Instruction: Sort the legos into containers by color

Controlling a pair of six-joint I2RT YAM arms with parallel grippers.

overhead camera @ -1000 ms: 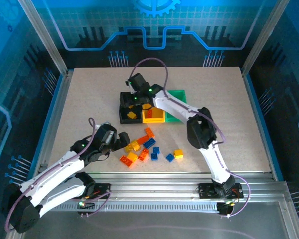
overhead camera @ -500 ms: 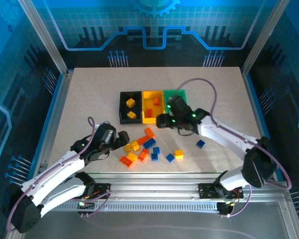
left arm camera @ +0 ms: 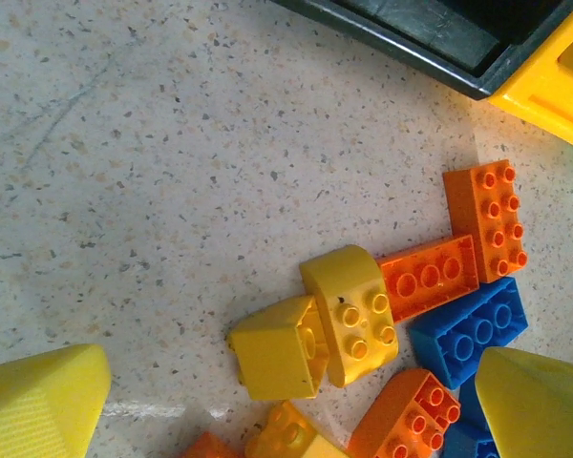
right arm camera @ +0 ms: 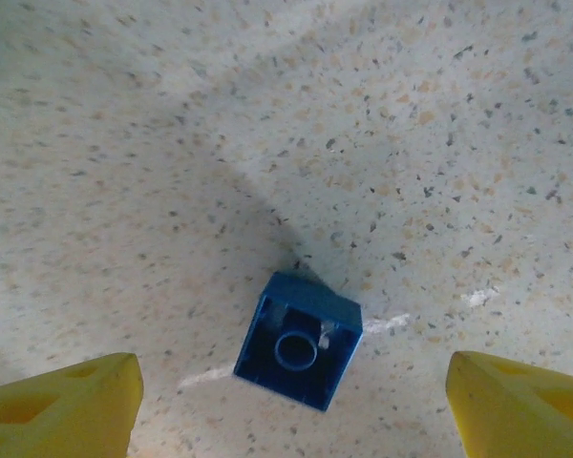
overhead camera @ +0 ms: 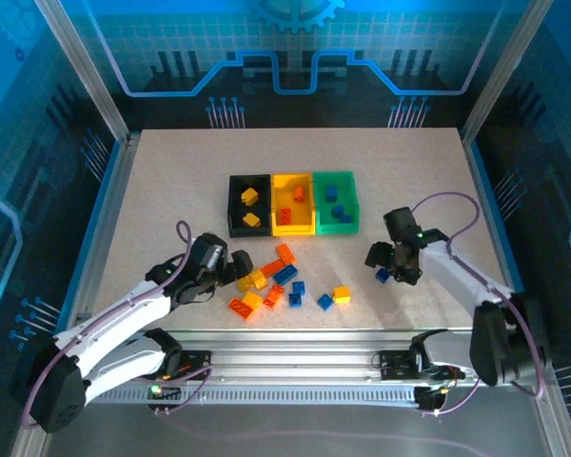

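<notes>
The black bin (overhead camera: 232,205) holds two yellow bricks, the yellow bin (overhead camera: 292,229) holds orange ones and the green bin (overhead camera: 353,205) holds blue ones. A loose pile of legos (overhead camera: 276,283) lies in front of the bins. My left gripper (overhead camera: 236,268) is open at the pile's left edge, its jaws straddling two yellow bricks (left arm camera: 279,348) (left arm camera: 355,310) in the left wrist view (left arm camera: 286,405). My right gripper (overhead camera: 384,268) is open low over a lone blue brick (overhead camera: 382,276). That blue brick (right arm camera: 299,341) lies studs down, centred between the spread jaws (right arm camera: 291,410).
Orange bricks (left arm camera: 430,275) (left arm camera: 487,219) and a blue brick (left arm camera: 468,329) crowd the right side of the yellow pair. A yellow brick (overhead camera: 342,294) and a blue one (overhead camera: 324,302) lie apart, front right of the pile. The black bin's corner (left arm camera: 430,38) is just beyond.
My right arm swung from over the black bin to the right and came down over the lone blue brick. My left gripper edged a little closer to the pile.
</notes>
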